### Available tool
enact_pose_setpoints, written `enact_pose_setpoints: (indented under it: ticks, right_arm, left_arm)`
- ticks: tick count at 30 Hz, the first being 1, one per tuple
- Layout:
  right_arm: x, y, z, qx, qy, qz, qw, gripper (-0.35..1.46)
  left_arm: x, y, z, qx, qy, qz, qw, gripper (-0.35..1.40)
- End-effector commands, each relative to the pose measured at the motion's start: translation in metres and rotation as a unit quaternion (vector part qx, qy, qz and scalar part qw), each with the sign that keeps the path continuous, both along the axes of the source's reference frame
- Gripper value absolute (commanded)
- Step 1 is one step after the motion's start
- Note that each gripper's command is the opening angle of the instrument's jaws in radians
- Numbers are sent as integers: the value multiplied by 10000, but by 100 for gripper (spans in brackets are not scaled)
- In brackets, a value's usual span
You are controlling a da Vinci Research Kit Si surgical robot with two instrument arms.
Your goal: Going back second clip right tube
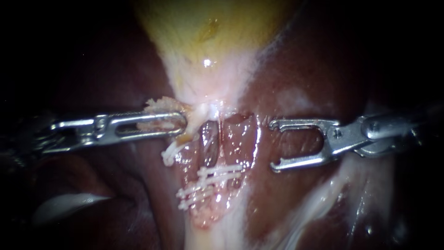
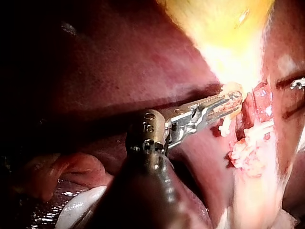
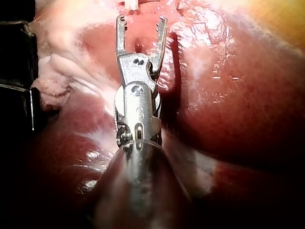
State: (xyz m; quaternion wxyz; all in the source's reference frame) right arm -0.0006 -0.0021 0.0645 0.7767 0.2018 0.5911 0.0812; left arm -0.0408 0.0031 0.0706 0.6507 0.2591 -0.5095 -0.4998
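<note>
Dark red liver [image 1: 323, 69] as backdrop | right tube [image 1: 238, 136] crossed by white clips [image 1: 221, 172] at its lower end | right instrument [image 1: 273, 144] just beside tube, jaws spread, empty, shaft crosswise to tube's long axis | left instrument [image 1: 182, 124] beyond tube's other side, jaws pinching pale tissue [image 1: 159, 105] | way out judged straight away from tube

I see the right tube [image 1: 239, 136] as a dark red, glistening strand running upright just under the pale neck of the gallbladder [image 1: 203, 37]. Two white clips [image 1: 221, 172] lie across its lower end, close together and nearly level (whether they also catch its neighbour, I cannot tell).
</note>
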Motion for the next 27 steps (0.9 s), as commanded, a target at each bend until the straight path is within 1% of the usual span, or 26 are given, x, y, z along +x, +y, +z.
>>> enact_pose_setpoints:
  ticks: [1,8,11,15,27]
  right_arm:
    - [-1,0,0,0,3,1,10000,50]
    - [-6,0,0,0,9,-10,10000,50]
    - [-6,-1,0,1,10,-11,10000,50]
    - [-6,-1,-1,1,10,-12,10000,50]
    - [-7,0,-2,6,10,-12,10000,50]
  left_arm:
    - [-4,0,5,8,25,20,10000,-35]
    - [-28,0,23,-10,64,116,9999,-35]
    - [-34,0,25,-8,53,128,9999,-35]
    - [-36,1,25,-5,46,135,9999,-35]
    - [-36,1,25,-1,58,142,9999,-35]
